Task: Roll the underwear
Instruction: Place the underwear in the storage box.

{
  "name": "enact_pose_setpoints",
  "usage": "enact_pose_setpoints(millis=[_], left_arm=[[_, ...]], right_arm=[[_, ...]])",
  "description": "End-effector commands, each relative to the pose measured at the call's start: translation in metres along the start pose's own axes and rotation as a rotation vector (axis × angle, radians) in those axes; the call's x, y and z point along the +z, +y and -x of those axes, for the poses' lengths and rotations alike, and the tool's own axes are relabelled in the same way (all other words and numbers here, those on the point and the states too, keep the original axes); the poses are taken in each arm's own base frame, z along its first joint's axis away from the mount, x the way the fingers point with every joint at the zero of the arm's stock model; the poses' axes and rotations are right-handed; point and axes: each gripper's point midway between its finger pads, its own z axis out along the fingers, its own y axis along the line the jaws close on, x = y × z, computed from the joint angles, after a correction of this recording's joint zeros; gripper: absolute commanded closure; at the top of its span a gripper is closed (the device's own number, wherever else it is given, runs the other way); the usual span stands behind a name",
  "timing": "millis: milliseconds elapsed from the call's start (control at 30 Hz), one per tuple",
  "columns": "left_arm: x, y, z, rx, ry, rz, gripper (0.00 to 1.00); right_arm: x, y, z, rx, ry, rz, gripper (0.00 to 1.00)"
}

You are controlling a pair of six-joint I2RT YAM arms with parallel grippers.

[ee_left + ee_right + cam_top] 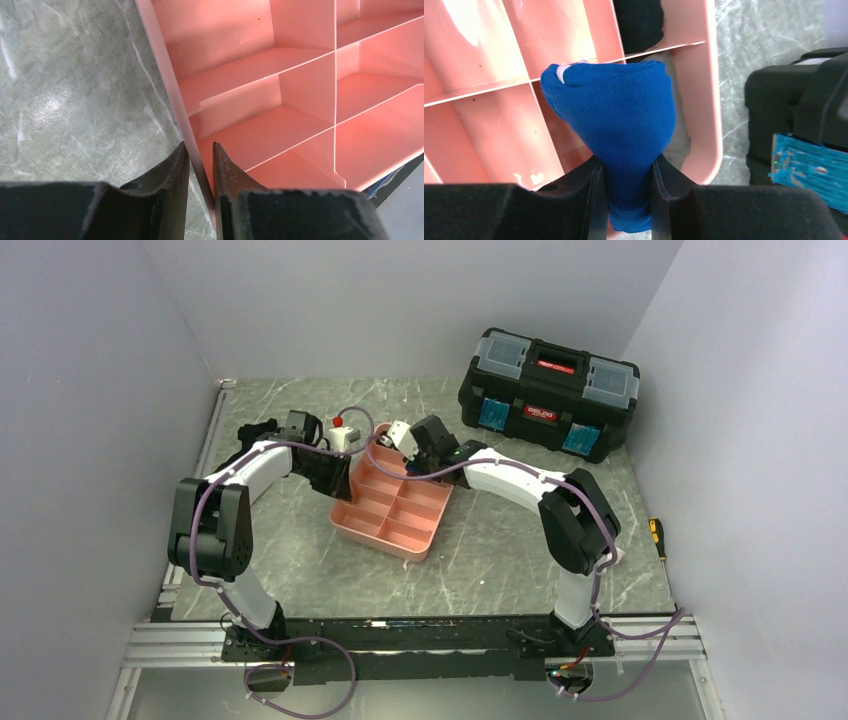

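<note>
The underwear [624, 115] is a bunched bright-blue roll with a white marking at its upper left. My right gripper [626, 165] is shut on its lower end and holds it over a far-corner compartment of the pink tray [710, 100]. In the top view the right gripper [410, 465] hangs over the tray's far end and hides the underwear. My left gripper [200, 147] is part open around the tray's left wall [167, 80], one finger outside and one inside. In the top view the left gripper [338, 472] sits at the tray's [385, 530] left rim.
A small black fabric roll [639, 20] lies in the neighbouring far compartment. A black toolbox [548, 390] stands at the back right, close to the tray in the right wrist view [794, 100]. A yellow-handled tool [655, 535] lies at the table's right edge.
</note>
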Motion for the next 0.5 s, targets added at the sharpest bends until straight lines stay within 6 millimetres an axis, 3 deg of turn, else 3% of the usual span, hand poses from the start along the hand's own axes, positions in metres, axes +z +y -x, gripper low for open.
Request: enact_pose_setpoints(millis=[0, 467], left_arm=[[0.01, -0.01, -0.028, -0.043, 0.101, -0.061, 0.76], [0.009, -0.01, -0.026, -0.05, 0.087, -0.053, 0.75]], right_arm=[[0.009, 0.009, -0.01, 0.013, 0.024, 0.011, 1.0], [0.004, 0.021, -0.021, 0.029, 0.093, 0.083, 1.0]])
